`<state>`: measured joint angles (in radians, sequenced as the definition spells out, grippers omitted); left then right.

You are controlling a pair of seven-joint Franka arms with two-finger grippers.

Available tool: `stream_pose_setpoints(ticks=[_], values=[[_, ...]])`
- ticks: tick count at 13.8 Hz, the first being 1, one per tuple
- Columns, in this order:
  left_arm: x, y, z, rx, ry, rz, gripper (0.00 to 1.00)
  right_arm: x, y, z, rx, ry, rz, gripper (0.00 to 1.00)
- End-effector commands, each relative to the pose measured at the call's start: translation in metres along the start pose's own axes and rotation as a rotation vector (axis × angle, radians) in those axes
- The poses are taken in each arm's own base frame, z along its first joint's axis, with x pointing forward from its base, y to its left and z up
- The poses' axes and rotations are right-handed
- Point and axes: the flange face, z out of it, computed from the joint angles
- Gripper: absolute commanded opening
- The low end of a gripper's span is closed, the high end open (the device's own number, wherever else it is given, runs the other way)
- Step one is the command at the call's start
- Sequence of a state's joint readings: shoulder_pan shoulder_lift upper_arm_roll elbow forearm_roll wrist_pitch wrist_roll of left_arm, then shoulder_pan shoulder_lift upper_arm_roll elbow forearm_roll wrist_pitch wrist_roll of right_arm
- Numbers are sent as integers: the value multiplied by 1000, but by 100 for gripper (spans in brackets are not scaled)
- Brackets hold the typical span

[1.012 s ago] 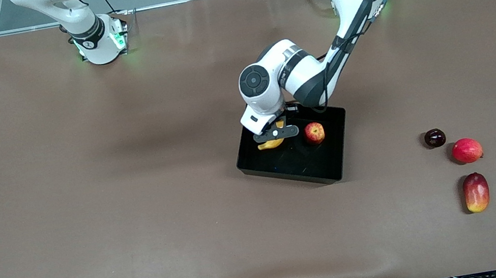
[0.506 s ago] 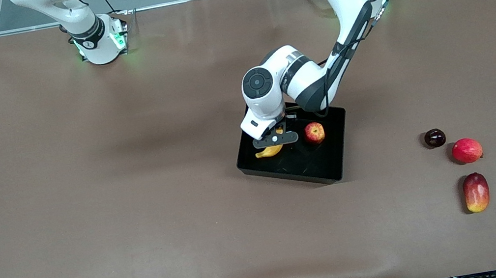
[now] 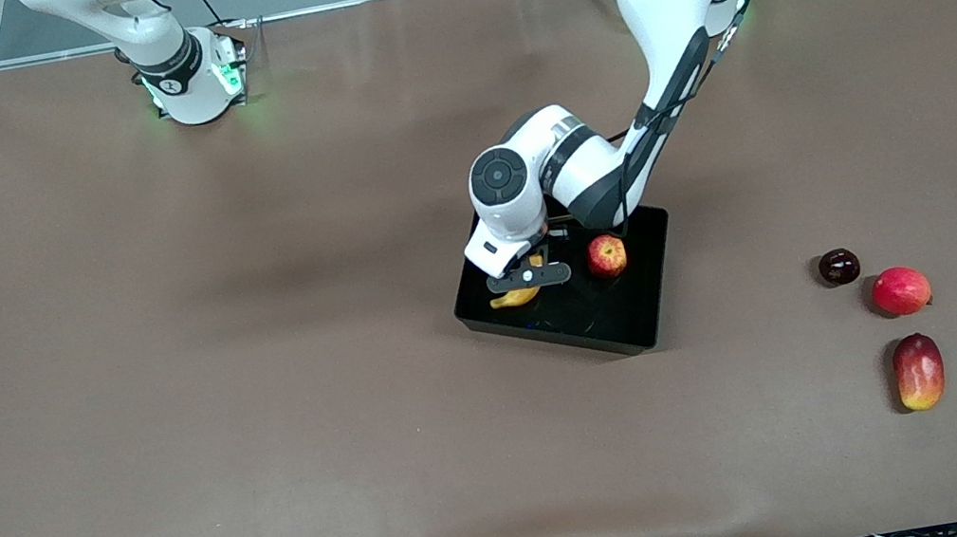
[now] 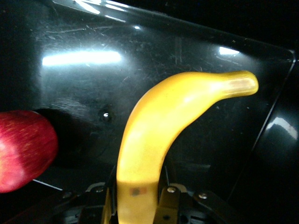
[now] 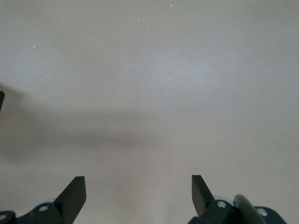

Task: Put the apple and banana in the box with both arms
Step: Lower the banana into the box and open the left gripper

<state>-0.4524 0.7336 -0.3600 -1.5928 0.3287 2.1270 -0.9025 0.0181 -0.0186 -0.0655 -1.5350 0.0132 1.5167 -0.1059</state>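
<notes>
The worktop (image 3: 272,416) is wide and brown, and the black box (image 3: 640,320) lies near its middle, closer to the left arm's end. The left arm (image 3: 668,8) reaches down into the box. Its jaws, the left gripper (image 3: 528,280), are closed on one end of the banana (image 3: 514,298). The long axis of the banana runs away from the jaws, low over the box floor, toward the box corner nearest the right arm's end. The apple (image 3: 606,255) already rests in the box, just beside the banana but apart from it. I judge the next move is only to open and rise. The right gripper (image 5: 140,196) waits over bare worktop, jaws wide and empty.
</notes>
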Motion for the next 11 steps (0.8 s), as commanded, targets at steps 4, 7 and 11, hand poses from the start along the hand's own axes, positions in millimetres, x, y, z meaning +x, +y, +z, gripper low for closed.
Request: stream_pose_setpoints(ticks=[4,7,11], values=[[9,-5,3,13,20,-20,83,1,4,-2,-3,-2,-3,100],[17,-4,-14,-7,47,-31,100,3,5,0,-3,-2,-1,100],[33,-20,-64,-22,99,-59,100,3,5,0,-3,-2,-1,100]])
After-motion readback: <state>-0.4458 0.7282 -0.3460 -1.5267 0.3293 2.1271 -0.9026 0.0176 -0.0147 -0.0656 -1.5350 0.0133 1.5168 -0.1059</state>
